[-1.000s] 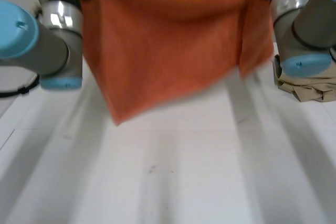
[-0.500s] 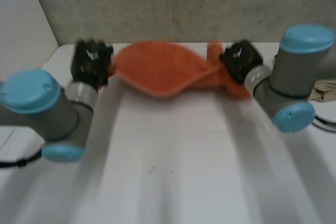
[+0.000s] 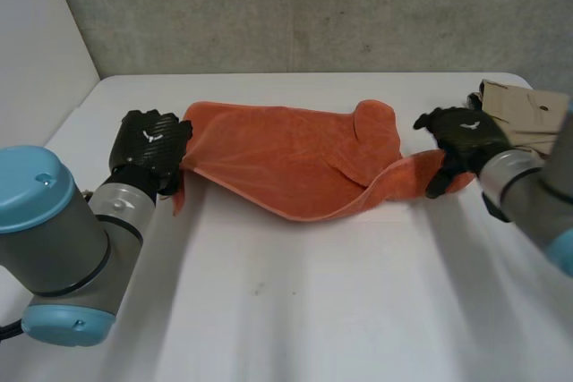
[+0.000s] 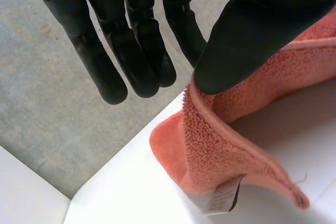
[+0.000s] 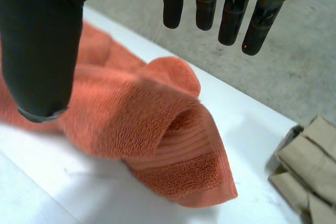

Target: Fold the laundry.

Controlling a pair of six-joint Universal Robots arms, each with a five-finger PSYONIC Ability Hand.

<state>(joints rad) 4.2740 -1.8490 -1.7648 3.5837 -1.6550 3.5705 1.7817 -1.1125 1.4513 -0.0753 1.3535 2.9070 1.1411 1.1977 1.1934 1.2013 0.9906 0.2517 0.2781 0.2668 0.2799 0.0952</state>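
The left arm (image 3: 63, 239) comes in over the near left of the table (image 3: 313, 301). Its hand (image 3: 150, 142) sits at the left end of the towel (image 3: 277, 158). In the left wrist view the fingers (image 4: 136, 51) are straight and side by side, all but the index finger held clear of the cloth. The thumb (image 4: 252, 30) meets the towel (image 4: 220, 145) too, its tip touching the hem, and the hem is pinched between thumb and index finger.

At that end the towel's corner lies folded back on itself. A small pale label (image 4: 221, 201) is sewn into the hem there; any writing on it is too small to read.

The towel is orange terry. It lies on the far half of the table, stretched between the two hands. Its near edge sags in a curve, and a rumpled fold stands up towards its right end.

The right hand (image 3: 466, 136) is at the towel's right end. In the right wrist view its fingers (image 5: 231, 14) are straight and slightly spread, with the thumb (image 5: 42, 45) well apart from them. The bunched, rolled-over end of the towel (image 5: 157, 129) lies on the table under the palm, ungripped.

A folded beige cloth (image 3: 524, 114) lies at the far right corner of the table, just past the right hand. In the right wrist view the cloth (image 5: 310, 166) is near the towel's end but apart from it.
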